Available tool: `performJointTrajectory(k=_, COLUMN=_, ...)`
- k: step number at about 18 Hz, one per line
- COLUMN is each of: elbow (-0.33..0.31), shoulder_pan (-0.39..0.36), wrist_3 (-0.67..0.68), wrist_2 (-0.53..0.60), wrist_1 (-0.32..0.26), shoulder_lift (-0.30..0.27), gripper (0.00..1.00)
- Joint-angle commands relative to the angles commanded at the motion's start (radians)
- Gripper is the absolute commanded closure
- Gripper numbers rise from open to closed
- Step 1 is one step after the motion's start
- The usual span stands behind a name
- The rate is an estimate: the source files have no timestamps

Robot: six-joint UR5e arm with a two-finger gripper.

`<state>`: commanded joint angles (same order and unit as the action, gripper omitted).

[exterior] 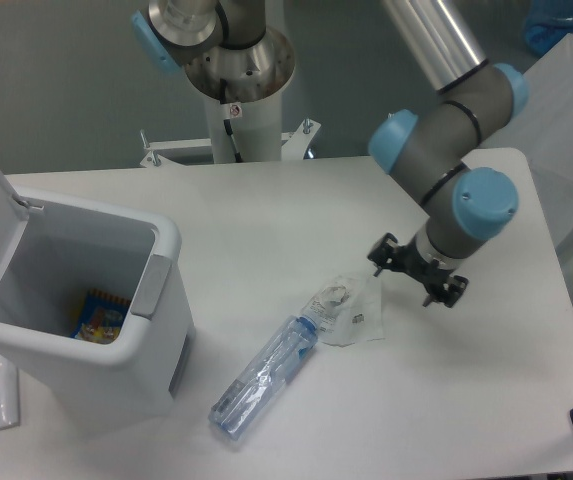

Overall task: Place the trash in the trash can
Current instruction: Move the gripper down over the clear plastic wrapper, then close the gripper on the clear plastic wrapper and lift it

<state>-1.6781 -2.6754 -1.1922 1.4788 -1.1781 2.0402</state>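
Fixed camera: I see my gripper (413, 273) hanging low over the table (266, 210), just right of the crumpled wrapper (346, 309) and not gripping anything. Its jaws appear spread, though from this angle I can't be sure. The crushed bottle (264, 377) lies slantwise just beside the wrapper, its cap end touching it. The trash can (161, 290) stands well to the left, lid flipped up — a colourful packet (99, 313) sits at the bottom.
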Motion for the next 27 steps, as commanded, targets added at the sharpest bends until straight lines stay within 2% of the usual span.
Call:
performJointTrajectory(k=2, elbow=-0.002, shoulder_pan=0.023, wrist_3=0.077, wrist_2=-0.008, wrist_1=0.005, shoulder_lift=0.005, gripper=0.0)
performJointTrajectory(k=3, elbow=-0.002, shoulder_pan=0.032, wrist_3=0.107, wrist_2=-0.008, wrist_1=0.033, shoulder_lift=0.011, gripper=0.0)
performJointTrajectory(k=5, elbow=-0.012, shoulder_pan=0.046, wrist_3=0.17, wrist_2=-0.006, wrist_1=0.145, shoulder_lift=0.029, gripper=0.0)
performJointTrajectory(k=6, elbow=-0.015, shoulder_pan=0.054, wrist_3=0.202, wrist_2=-0.006, wrist_1=0.179, shoulder_lift=0.04, gripper=0.0)
performJointTrajectory(k=13, elbow=-0.032, shoulder_pan=0.069, wrist_3=0.214, wrist_2=-0.002, wrist_1=0.201, shoulder_lift=0.058, gripper=0.0)
performJointTrajectory(k=14, elbow=-0.031, shoulder_pan=0.069, wrist_3=0.212, wrist_2=0.0, wrist_1=0.201, shoulder_lift=0.061, gripper=0.12)
performJointTrajectory(k=16, elbow=-0.029, shoulder_pan=0.068, wrist_3=0.203, wrist_2=0.001, wrist_1=0.198, shoulder_lift=0.06, gripper=0.64)
performJointTrajectory(k=17, elbow=-0.028, shoulder_pan=0.065, wrist_3=0.198, wrist_2=0.0, wrist_1=0.195, shoulder_lift=0.057, gripper=0.87)
performJointTrajectory(k=18, elbow=-0.025, shoulder_pan=0.062, wrist_3=0.183, wrist_2=0.0, wrist_1=0.192, shoulder_lift=0.052, gripper=1.0)
performJointTrajectory(k=25, elbow=-0.012, shoulder_pan=0.034, wrist_3=0.085, wrist_2=-0.017, wrist_1=0.186, shoulder_lift=0.044, gripper=1.0)
performJointTrajectory(k=27, elbow=0.003, shoulder_pan=0.025, wrist_3=0.083, wrist_2=-0.058, wrist_1=0.184, shoulder_lift=0.023, gripper=1.0)
